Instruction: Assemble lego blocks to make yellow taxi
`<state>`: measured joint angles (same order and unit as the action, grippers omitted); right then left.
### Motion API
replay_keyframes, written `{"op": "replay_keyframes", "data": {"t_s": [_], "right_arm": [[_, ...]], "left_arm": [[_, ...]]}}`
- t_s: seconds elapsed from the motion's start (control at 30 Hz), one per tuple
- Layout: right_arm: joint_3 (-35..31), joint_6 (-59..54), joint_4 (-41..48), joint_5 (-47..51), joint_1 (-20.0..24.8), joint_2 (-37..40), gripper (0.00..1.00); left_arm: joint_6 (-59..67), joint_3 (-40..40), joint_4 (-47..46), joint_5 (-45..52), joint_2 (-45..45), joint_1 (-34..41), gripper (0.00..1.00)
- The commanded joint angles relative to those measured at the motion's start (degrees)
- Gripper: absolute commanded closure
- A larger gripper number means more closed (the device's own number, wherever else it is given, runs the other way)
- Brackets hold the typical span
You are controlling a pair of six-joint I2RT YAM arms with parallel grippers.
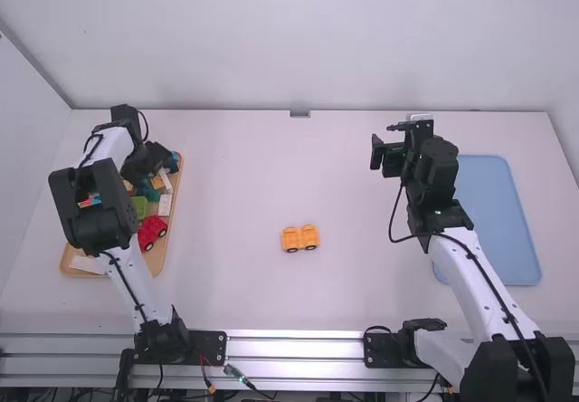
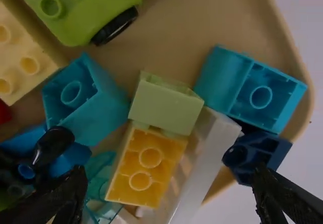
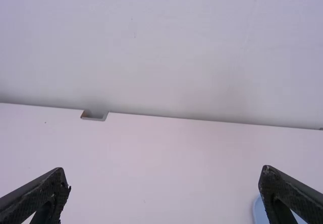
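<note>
1. Tan tray (image 1: 160,259): by desk's (image 1: 235,176) left edge. Left hand (image 1: 145,159): above it, fingers wide apart, gripping nothing; yellow block (image 2: 142,171) below.
2. Right hand (image 1: 396,144): near far edge, spread wide, gripping nothing.
3. Broad desk space separates hands; orange wheeled piece (image 1: 299,238) sits mid-desk, well apart from both.

Bright, even light — soft shadows

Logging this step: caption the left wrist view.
Open black left gripper over rectangular yellow plastic block in tan tray.
</note>
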<state>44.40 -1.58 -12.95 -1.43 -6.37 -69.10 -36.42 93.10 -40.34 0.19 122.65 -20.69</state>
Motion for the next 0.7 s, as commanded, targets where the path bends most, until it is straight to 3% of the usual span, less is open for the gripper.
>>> {"op": "replay_keyframes", "data": {"t_s": [0.0, 0.13, 0.3, 0.67], "right_arm": [[1.8, 0.3, -0.2, -0.3, -0.1, -0.3, 0.01], [1.8, 0.3, -0.3, -0.2, 0.0, -0.3, 0.01], [1.8, 0.3, -0.3, -0.3, 0.0, -0.3, 0.01], [1.8, 0.3, -0.6, -0.3, 0.0, -0.3, 0.01]], "left_arm": [[0.5, 0.2, 0.3, -0.2, 0.5, 0.5, 0.16], [3.9, 0.2, -1.2, 0.3, -0.7, -0.9, 0.17], [5.0, 0.3, -3.1, -1.4, -0.9, -1.4, 0.32], [8.8, 0.3, -2.3, -2.6, -1.3, -1.6, 0.32]]}}
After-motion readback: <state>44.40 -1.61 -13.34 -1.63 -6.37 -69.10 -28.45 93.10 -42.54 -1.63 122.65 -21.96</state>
